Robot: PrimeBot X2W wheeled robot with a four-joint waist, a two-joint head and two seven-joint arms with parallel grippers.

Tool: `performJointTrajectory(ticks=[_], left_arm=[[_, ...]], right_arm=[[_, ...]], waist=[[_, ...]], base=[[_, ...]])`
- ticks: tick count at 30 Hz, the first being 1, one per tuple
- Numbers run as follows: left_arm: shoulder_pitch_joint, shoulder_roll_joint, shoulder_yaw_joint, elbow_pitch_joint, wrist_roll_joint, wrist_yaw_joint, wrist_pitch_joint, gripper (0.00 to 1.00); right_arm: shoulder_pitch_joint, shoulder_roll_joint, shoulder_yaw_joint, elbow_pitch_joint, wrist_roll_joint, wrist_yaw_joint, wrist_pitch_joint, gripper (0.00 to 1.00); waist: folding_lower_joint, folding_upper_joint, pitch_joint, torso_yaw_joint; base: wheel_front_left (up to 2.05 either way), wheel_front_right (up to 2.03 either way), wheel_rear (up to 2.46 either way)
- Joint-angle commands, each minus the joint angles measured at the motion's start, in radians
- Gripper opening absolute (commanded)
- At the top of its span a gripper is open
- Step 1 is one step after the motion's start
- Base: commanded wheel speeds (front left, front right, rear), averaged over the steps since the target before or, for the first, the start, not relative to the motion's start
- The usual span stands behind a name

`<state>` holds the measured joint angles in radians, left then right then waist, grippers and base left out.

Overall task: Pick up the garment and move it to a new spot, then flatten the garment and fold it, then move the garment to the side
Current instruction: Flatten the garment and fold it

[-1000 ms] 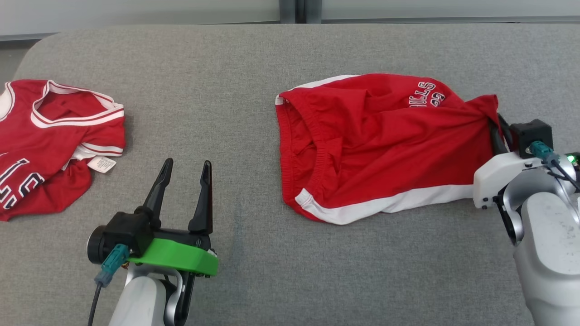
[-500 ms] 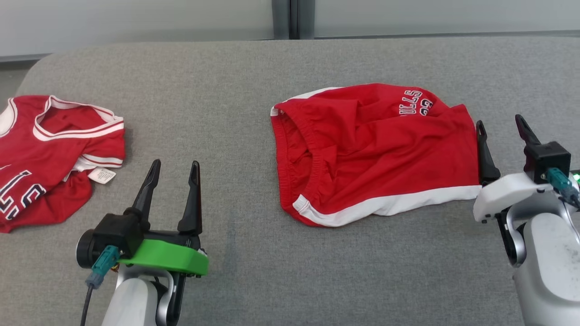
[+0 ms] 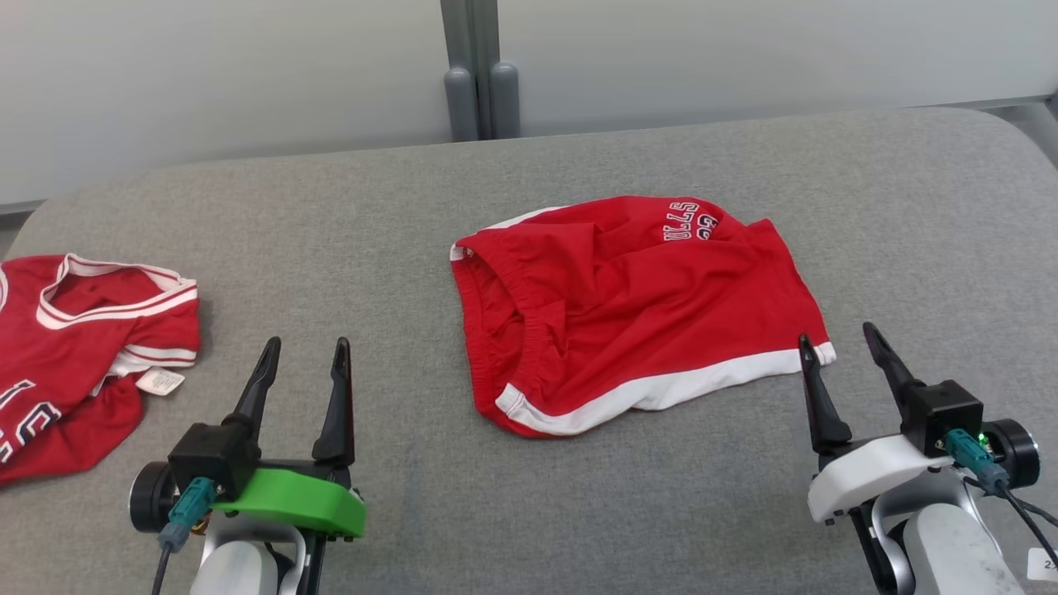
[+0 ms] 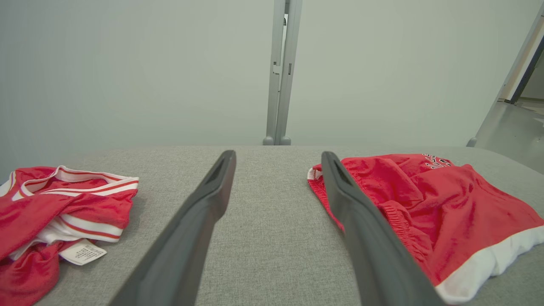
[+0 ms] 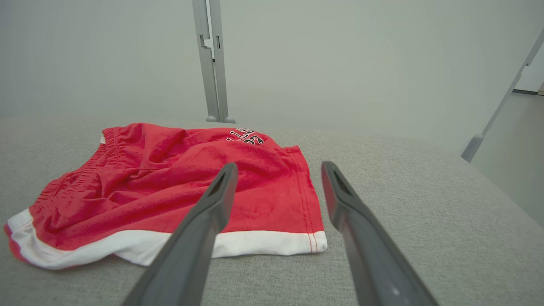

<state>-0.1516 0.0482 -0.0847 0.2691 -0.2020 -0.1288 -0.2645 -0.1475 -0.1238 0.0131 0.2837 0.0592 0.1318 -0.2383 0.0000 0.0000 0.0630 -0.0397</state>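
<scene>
Red shorts (image 3: 636, 306) crumpled at the middle of the grey surface (image 3: 529, 512).
The left jaws and right jaws stand open, empty, by its front edge; red jersey (image 3: 74, 347) at the left edge; pale wall (image 3: 248, 74) behind.

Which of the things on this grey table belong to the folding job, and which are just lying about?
In the job: red shorts, lying in the middle; right gripper, open, beside their white hem; left gripper, open, apart from them.
Lying about: red jersey, crumpled at the left edge of the table; grey post behind the table.
</scene>
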Motion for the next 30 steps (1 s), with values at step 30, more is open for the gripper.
performJointTrajectory(ticks=[30], left_arm=[[0.015,0.004,-0.033,0.07,-0.007,-0.001,0.0,1.0]], right_arm=[[0.011,0.036,-0.06,-0.024,0.026,-0.002,-0.001,1.0]], waist=[[0.0,0.0,0.001,-0.039]], base=[[0.0,0.0,0.0]])
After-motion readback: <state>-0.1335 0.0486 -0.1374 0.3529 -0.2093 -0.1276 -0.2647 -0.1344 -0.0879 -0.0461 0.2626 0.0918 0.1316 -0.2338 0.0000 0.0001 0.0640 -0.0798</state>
